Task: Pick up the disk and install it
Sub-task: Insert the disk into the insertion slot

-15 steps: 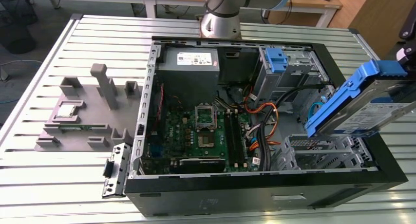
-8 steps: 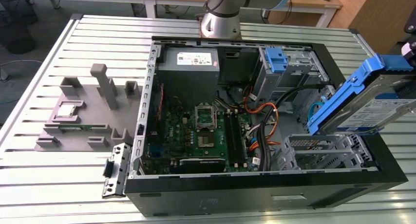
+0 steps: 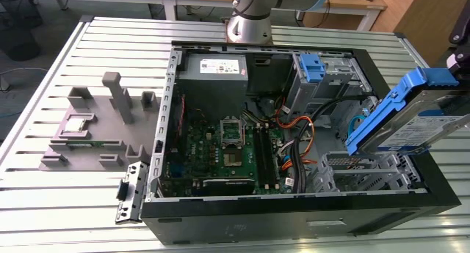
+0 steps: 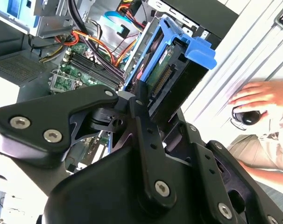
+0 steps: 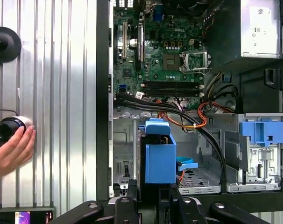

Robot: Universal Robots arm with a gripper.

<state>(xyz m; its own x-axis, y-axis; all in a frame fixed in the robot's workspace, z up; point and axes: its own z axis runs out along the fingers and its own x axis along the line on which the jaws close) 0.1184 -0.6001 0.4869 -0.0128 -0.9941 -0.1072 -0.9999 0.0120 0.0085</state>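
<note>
- Pinching: my jaws are pressed onto the disk (image 4: pixel 164 74), a flat silver metal hard drive in a blue plastic carrier bracket. I, the black gripper (image 4: pixel 148 105), hold it by one end, with its connector edge facing the second wrist camera.
- Position: in the exterior view the disk (image 3: pixel 411 118) hangs tilted in the air, white-and-blue label outward. It is over the exterior view's right side of the open black computer case (image 3: pixel 294 220) and touches nothing.
- Below it: a grey perforated metal drive cage (image 3: pixel 360 170), seemingly vacant. Orange and black cables (image 3: pixel 305 126) run just beside it.
- Elsewhere in the case: a bare blue plastic bracket (image 5: pixel 260 133) sits in another bay, well apart from my load.
- Step, as I judge it: the pick-up is done and the install is not; the drive is in carry above the bay.
- Demands, as I judge them: the carrier's tilt must be squared to the cage opening, and its edges kept off the cables and the sheet-metal lip.
- Off the case: a person's hand (image 5: pixel 10 149) rests on a black knob on the ribbed aluminium table (image 3: pixel 74 209).
</note>
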